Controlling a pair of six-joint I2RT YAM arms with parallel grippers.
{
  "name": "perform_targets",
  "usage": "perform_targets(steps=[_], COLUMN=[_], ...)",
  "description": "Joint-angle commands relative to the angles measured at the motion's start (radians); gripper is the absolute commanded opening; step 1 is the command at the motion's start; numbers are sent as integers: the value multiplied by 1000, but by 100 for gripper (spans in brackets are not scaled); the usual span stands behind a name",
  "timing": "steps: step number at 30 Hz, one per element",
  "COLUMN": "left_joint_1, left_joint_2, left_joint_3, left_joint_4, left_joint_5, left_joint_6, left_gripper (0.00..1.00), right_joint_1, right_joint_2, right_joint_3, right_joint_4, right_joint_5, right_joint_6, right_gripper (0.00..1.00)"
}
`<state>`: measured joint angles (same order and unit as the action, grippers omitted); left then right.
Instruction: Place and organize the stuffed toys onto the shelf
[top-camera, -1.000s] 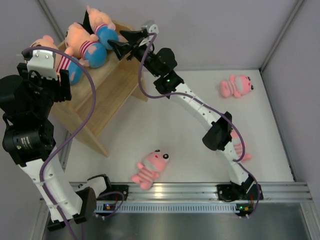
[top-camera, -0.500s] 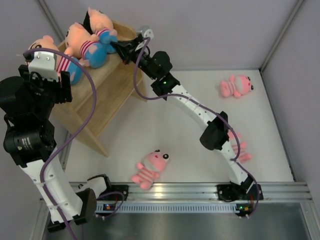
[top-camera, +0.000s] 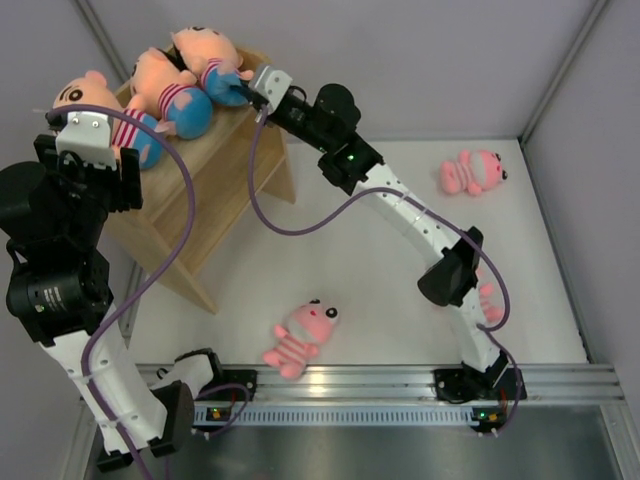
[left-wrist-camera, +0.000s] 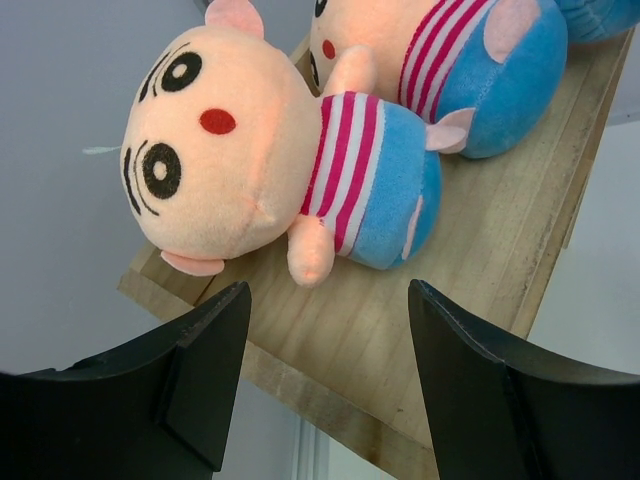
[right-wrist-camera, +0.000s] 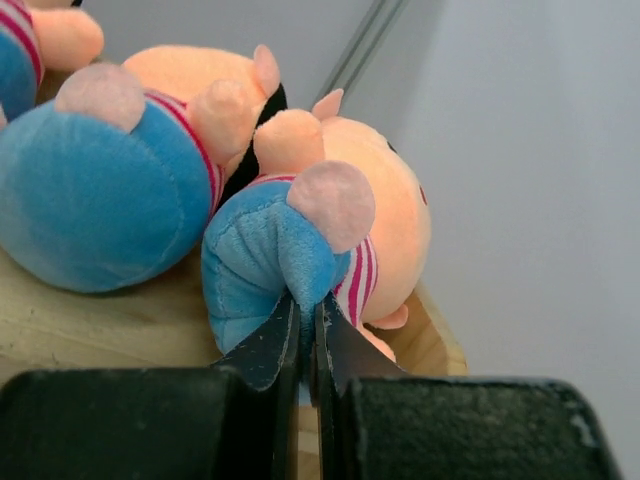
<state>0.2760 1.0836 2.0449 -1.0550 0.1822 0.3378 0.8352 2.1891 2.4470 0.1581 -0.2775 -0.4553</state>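
Three boy dolls (top-camera: 165, 85) atop shelf (top-camera: 215, 170), right gripper (right-wrist-camera: 305, 305) pinching shorts (right-wrist-camera: 250, 250), clear only wrist-close, left gripper (left-wrist-camera: 328, 295) open, empty

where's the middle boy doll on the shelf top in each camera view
top external: middle boy doll upper left, second of three in the row.
left wrist: middle boy doll upper right, cut by the top edge.
right wrist: middle boy doll left half, blue shorts toward camera, beside the far boy doll.
shared landmark: the shelf top board beneath it.
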Motion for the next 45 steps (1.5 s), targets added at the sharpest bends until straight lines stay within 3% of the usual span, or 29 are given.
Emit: perform_targets(steps=[1,4,8,11,12,13,15,17,18,21,23,24,32,36,41,45], left_joint_1=[3,3,5,3,3,3,3,3,3,3,3,5,3,3,2,3], left_joint_2=[-5,-5,-7,-13,-13,-14,-16,-19,-21,-34,-42,-51,-90,-117,-175,-241], left_joint_3=[0,-3,-9,-22,-26,-26,-31,-34,-35,-45,-51,-60,-65,-77,-127,-221], left_joint_4=[16,16,16,18,16,16,16,16,18,15,16,16,16,16,15,-8], left_joint_5=[-13,-12,-15,-9,-1,5,13,10,5,-6,-1,0,-15,3,26,77], left_joint_6=[13,13,15,12,10,3,-2,1,1,4,4,6,4,-9,-26,-36], left_gripper=[70,70,70,70,70,70,70,70,70,70,70,70,71,71,71,71], right_joint_1=[-5,-16,-19,-39,-45,-51,-51,-50,-51,-50,-50,-50,-50,-50,-50,-44], right_joint_2=[-60,-69,-75,-80,-80,-84,-94,-114,-123,-144,-163,-170,-382,-535,-776,-911], right_joint_3=[-25,-54,-103,-109,-103,-98,-95,-101,-108,-111,-112,-118,-302,-449,-799,-1032], right_joint_4=[-60,-72,-57,3,6,8,6,6,11,12,14,18,43,-23,-123,-274], right_joint_5=[-60,-117,-75,-29,-16,-5,-2,-14,-28,-28,-14,-3,101,269,469,491], right_joint_6=[-261,-293,-344,-232,-214,-204,-189,-169,-158,-126,-97,-83,138,239,412,624], right_gripper=[0,0,0,6,15,30,42,43,51,63,80,99,99,99,99,99])
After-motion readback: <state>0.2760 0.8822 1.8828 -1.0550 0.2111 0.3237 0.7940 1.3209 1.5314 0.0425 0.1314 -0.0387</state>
